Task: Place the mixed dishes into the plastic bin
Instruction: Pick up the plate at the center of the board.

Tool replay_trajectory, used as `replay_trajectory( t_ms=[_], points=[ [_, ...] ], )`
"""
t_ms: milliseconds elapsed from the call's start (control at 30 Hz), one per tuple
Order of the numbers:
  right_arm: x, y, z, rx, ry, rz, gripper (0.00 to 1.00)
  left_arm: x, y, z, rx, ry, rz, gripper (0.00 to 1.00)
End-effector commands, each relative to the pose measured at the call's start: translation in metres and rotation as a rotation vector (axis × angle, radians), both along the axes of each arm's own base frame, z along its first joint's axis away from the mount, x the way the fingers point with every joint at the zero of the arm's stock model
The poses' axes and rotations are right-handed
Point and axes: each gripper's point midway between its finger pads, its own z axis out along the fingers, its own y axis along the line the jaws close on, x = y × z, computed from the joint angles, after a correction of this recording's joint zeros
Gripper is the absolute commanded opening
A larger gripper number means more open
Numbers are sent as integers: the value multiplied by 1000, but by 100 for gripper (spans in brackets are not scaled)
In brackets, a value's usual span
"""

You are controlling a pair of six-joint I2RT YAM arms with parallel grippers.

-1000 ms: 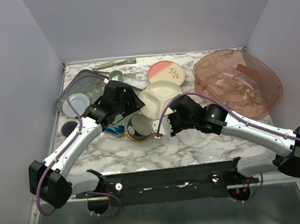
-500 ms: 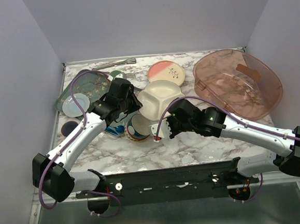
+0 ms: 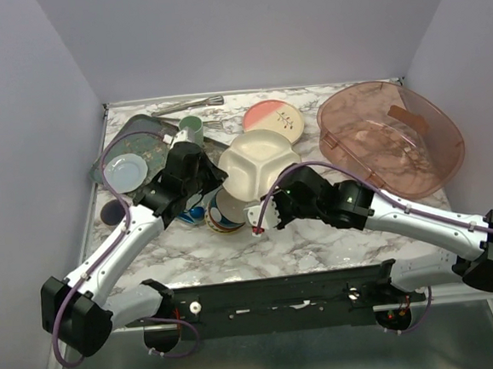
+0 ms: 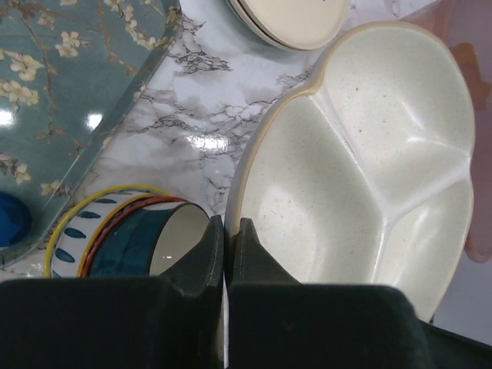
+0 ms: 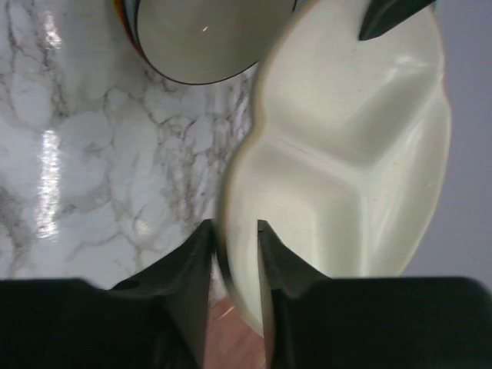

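Mid-table, left of the plastic bin (image 3: pixel 379 131), my left gripper (image 4: pixel 225 231) is pinched on the cream three-section plate (image 3: pixel 258 162) while my right gripper (image 5: pixel 234 231) straddles its near rim, fingers apart, guessing a no-drop handoff.

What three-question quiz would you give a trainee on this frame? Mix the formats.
1. True or false: the cream three-section round plate lies inside the translucent pinkish-brown plastic bin.
2. What is the left pincer shut on? A) the blue-yellow patterned bowl B) the three-section plate's rim C) the dark-green floral tray
3. How many pincers have that plate's rim between their fingers?
Key: 1 false, it is outside the bin, beside it. 2 B. 3 two, the left one and the right pincer.
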Motion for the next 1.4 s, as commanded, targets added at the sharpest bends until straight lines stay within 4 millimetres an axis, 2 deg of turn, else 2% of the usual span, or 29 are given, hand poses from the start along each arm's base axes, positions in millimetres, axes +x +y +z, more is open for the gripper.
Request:
replay_trajectory(
  t_ms=[0,33,133,333,433,500,533,567,600,633,667,700,733,767,867,1033,1100,1133,1167,1367],
  points=[
    [11,11,52,202,-79,-17,62,3,-2,47,-140,-186,8,0],
    [9,11,50,202,-54,-15,76,2,0,48,-142,-190,16,0],
    [3,11,58,259,33,-9,87,1,3,51,-168,-222,31,0],
    [-11,0,90,469,244,14,91,3,4,61,-197,-285,32,0],
    [-4,-12,105,607,331,-16,92,5,0,65,-207,-308,18,0],
    [-1,-28,111,719,406,-76,96,8,-2,67,-207,-320,12,0],
    [5,-30,124,790,397,-77,100,8,-3,68,-206,-328,5,0],
    [14,-42,115,831,426,-132,100,9,-5,72,-215,-347,-3,0],
    [12,-47,122,905,472,-176,100,10,-5,72,-219,-350,-6,0],
    [19,-50,129,969,459,-184,100,9,-8,72,-223,-355,-20,0],
    [29,-58,129,1018,458,-246,100,10,-9,78,-234,-376,-26,0],
    [31,-61,114,1076,544,-333,100,10,-10,79,-240,-385,-32,0],
    [39,-63,121,1142,531,-354,100,10,-11,82,-244,-399,-37,0],
    [52,-72,119,1205,531,-446,100,9,-13,87,-258,-419,-49,0],
    [64,-75,104,1317,643,-565,100,10,-14,93,-270,-448,-53,0],
    [60,-63,91,1390,818,-557,99,8,-17,99,-292,-475,-70,0],
    [53,-59,77,1376,888,-540,99,9,-16,102,-304,-492,-60,0],
    [52,-57,81,1390,887,-503,98,9,-17,103,-309,-494,-62,0],
    [49,-55,69,1382,924,-509,98,9,-17,106,-317,-502,-61,0],
    [49,-52,65,1411,981,-527,95,13,-24,108,-318,-517,-51,0]
  ],
)
